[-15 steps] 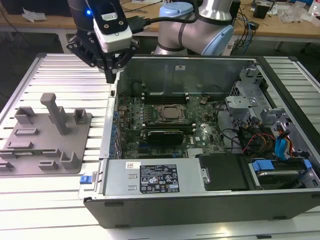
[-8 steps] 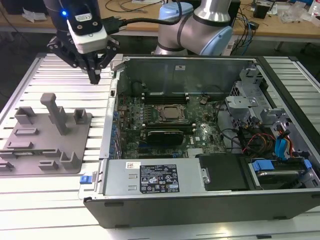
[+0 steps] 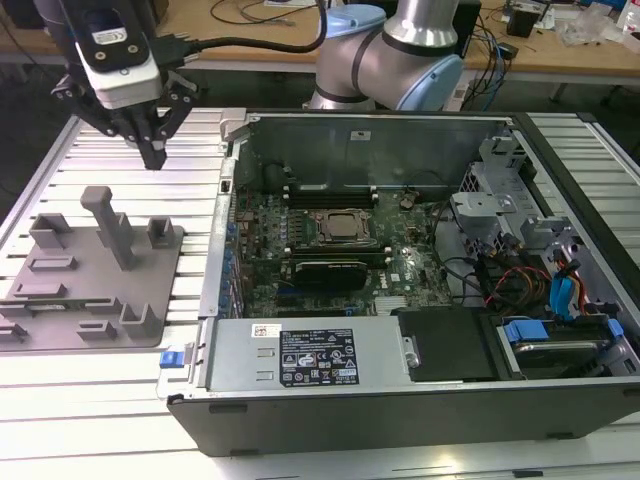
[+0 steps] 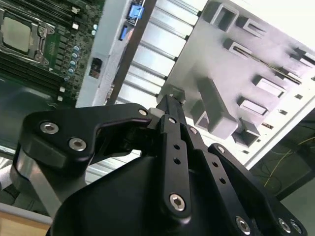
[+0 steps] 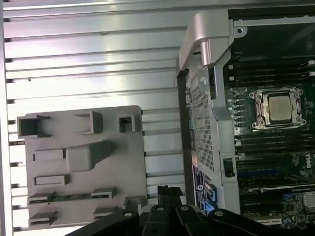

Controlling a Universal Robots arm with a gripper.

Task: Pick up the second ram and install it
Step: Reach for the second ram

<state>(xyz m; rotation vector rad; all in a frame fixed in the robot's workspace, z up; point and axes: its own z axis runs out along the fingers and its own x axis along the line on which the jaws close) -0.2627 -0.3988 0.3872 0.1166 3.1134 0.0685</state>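
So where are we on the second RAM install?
Done: nothing visible yet. The thin green circuit-board stick lies in a slot of the grey moulded holder tray. In hand: the black gripper, shut with nothing visibly in it, hovers over the ribbed metal table between the tray and the open computer case. Left: pickup and seating.

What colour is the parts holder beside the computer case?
The holder is plain grey; the exterior view shows it best.
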